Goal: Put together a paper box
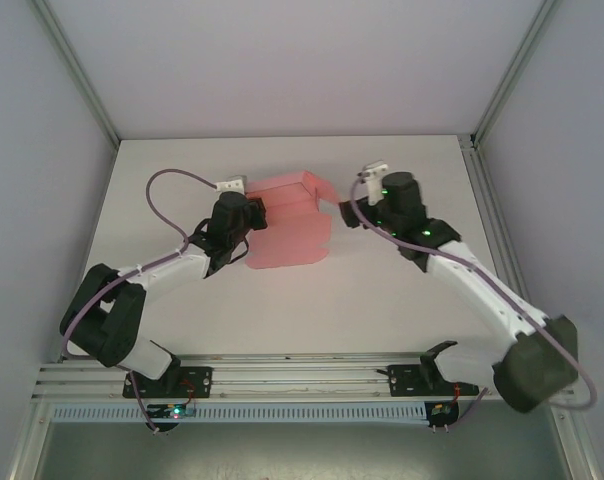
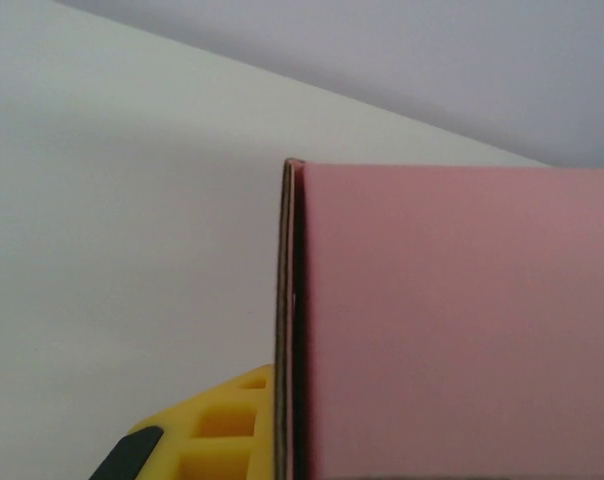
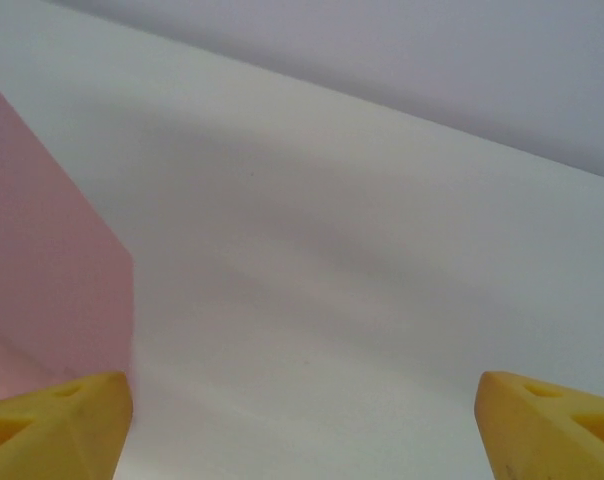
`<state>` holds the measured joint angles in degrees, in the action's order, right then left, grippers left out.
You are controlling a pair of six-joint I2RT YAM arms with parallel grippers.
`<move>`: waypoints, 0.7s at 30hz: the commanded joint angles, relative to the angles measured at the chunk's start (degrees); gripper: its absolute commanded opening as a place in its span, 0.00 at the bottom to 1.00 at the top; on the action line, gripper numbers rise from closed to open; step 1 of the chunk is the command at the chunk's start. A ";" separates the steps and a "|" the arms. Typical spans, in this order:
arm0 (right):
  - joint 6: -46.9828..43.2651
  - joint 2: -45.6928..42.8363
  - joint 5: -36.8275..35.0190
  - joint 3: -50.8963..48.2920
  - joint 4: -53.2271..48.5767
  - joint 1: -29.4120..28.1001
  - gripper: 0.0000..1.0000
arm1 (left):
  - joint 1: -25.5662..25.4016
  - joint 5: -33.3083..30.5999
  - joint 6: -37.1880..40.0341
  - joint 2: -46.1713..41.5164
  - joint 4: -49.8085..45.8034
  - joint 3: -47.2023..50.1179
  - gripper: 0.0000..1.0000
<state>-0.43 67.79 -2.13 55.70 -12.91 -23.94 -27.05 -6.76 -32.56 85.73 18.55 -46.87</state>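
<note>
The paper box is pale-pink card, partly folded, lying mid-table with a flat flap stretching toward the near side. My left gripper is at its left side, shut on an upright side wall. In the left wrist view that wall's edge stands vertical beside one yellow finger, and a pink panel hides the other finger. My right gripper is just off the box's right end, open. Its yellow fingertips stand wide apart over bare table, with pink card at the left.
The white table has open surface on all sides of the box. Grey walls and aluminium posts enclose the left, right and far sides. A metal rail with both arm bases runs along the near edge.
</note>
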 commanded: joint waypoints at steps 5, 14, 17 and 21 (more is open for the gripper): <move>-4.83 -6.68 21.47 -2.35 0.76 2.33 0.86 | -0.62 0.74 3.21 -1.66 -1.42 -1.73 0.00; -5.38 6.57 19.81 7.91 -1.29 1.54 0.74 | -0.65 1.31 2.11 -2.85 -0.80 -1.47 0.00; -5.27 10.52 18.51 10.91 -1.29 0.62 0.61 | -0.68 0.90 1.93 -2.85 -1.31 -1.82 0.00; -5.83 13.68 11.44 13.63 -1.76 -2.23 0.32 | -0.99 -0.62 1.42 -2.46 -2.48 -2.42 0.00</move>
<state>-5.63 80.53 13.96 66.59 -14.15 -24.14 -27.14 -5.91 -31.07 84.20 17.06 -47.29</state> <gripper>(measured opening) 0.348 0.098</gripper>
